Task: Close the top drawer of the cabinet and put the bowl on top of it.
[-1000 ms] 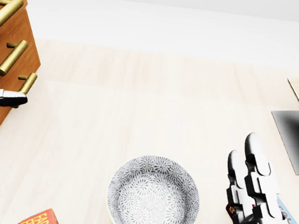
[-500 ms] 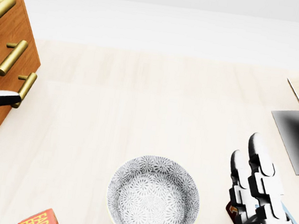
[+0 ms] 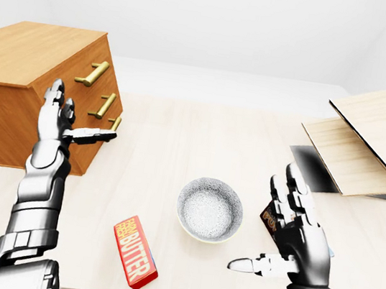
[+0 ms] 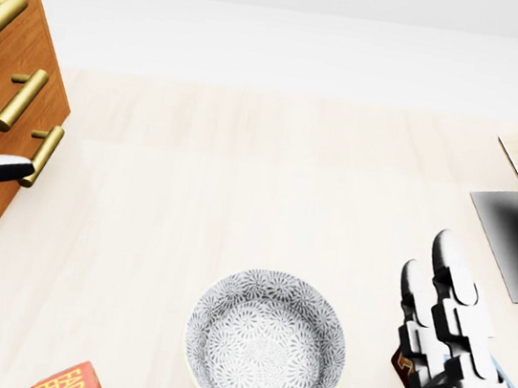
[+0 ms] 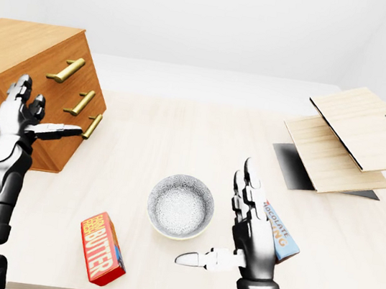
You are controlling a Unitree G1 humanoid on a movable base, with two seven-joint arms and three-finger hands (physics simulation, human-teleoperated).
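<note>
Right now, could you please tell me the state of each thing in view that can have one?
cabinet: all three drawers look shut, nothing on top.
bowl: upright, empty, on the table.
butter box: lying flat, closed.
chocolate box: lying flat beside the right hand.
left hand: open, by the drawer handles.
right hand: open, holding nothing.

One wooden cabinet (image 3: pixel 19 89) with three brass drawer handles (image 3: pixel 94 74). One patterned bowl (image 3: pixel 209 209). One red butter box (image 3: pixel 135 251). One chocolate packet (image 5: pixel 280 233). Two light wooden boards (image 3: pixel 377 125). Two robot hands (image 3: pixel 295 229).
</note>
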